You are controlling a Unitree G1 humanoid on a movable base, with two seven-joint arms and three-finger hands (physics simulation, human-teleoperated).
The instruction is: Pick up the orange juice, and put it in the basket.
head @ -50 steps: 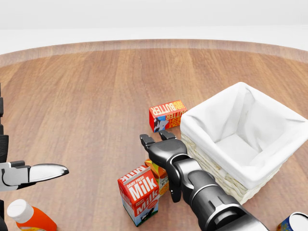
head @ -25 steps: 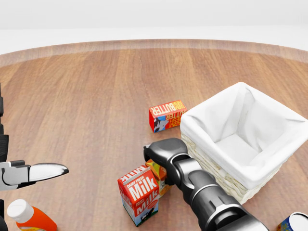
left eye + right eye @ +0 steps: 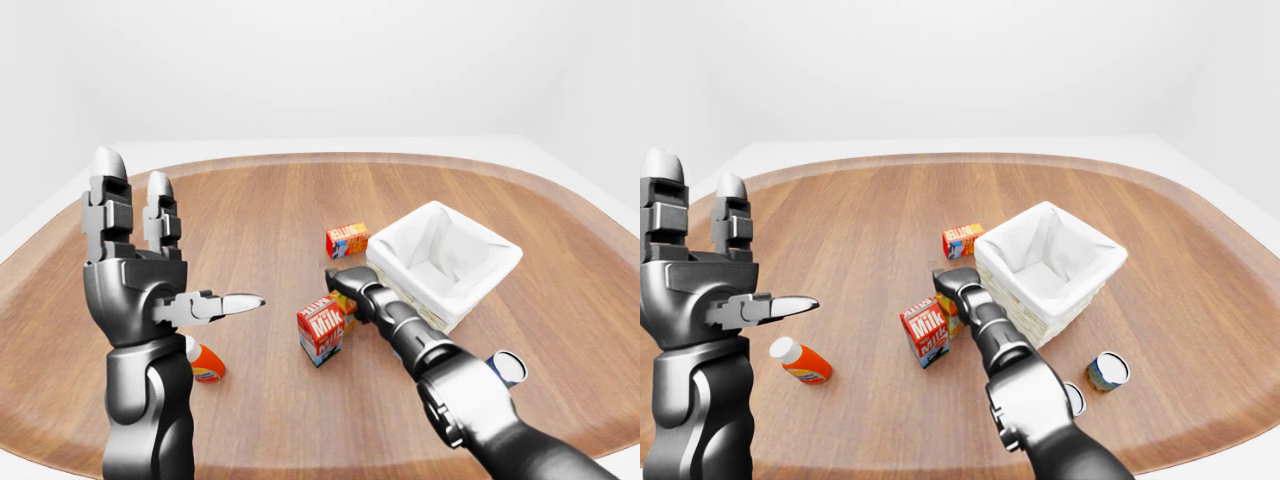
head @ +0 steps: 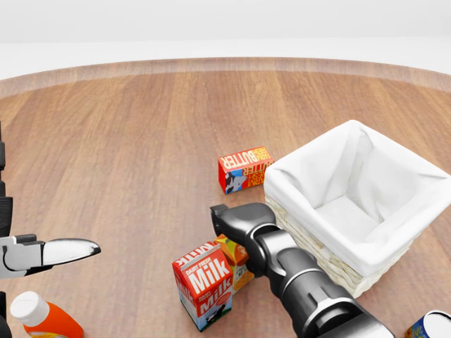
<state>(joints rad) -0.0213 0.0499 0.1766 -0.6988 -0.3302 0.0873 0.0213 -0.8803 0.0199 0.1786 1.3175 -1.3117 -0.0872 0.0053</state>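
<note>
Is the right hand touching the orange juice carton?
Cannot tell. In the head view the right hand covers the top of the orange juice carton, hiding any contact.

We see our right hand down on the orange juice, which stands touching the milk carton — basket just to the right, and our left hand raised, fingers spread, above an orange bottle.

The milk carton crowds the orange juice (touching), basket close opposite.
</note>
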